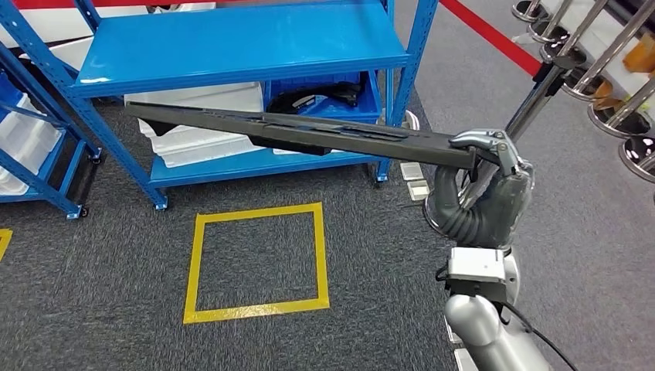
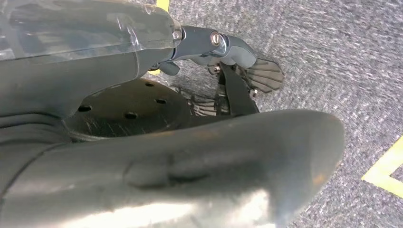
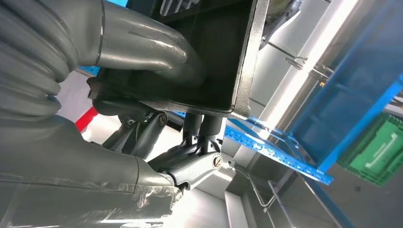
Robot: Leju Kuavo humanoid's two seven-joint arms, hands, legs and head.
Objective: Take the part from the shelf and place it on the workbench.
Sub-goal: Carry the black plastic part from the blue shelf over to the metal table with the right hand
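1. The right arm [image 1: 483,325] rises from below, its forearm upright and wrist bent.
2. The right hand [image 1: 487,182] grips one end of the long dark part [image 1: 293,130], fingers on top and thumb curled beneath.
3. The left hand [image 2: 223,61] hangs toward the floor, holding nothing.

Matt black plastic part [image 1: 301,131], glossy blue painted metal shelf [image 1: 239,42], rough grey carpet floor [image 1: 100,255] with smooth yellow tape [image 1: 255,311], robot hand [image 1: 494,182] of grey ribbed rubber and shiny silver metal, white plastic trays [image 1: 201,143].
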